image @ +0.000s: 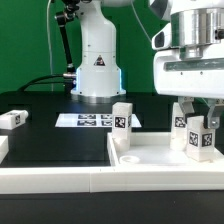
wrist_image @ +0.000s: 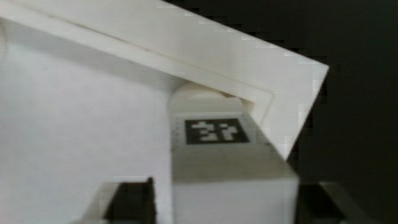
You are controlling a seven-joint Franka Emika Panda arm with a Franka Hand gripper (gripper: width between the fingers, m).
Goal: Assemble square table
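Note:
The white square tabletop [image: 150, 158] lies at the front on the exterior view's right. One tagged white leg [image: 122, 122] stands upright at its far left corner. Another leg [image: 181, 120] stands at its far right. My gripper [image: 198, 118] hangs over the tabletop's right part, shut on a third tagged leg [image: 199, 139] held upright, its lower end at the tabletop. In the wrist view this leg [wrist_image: 224, 150] fills the gap between my dark fingers [wrist_image: 135, 203], with the tabletop's corner [wrist_image: 107, 100] behind it. A fourth leg [image: 11, 119] lies on the black table at the left.
The marker board [image: 92, 120] lies flat in front of the robot base [image: 97, 70]. A long white rail [image: 50, 178] runs along the front edge. A white block [image: 3, 150] sits at the left edge.

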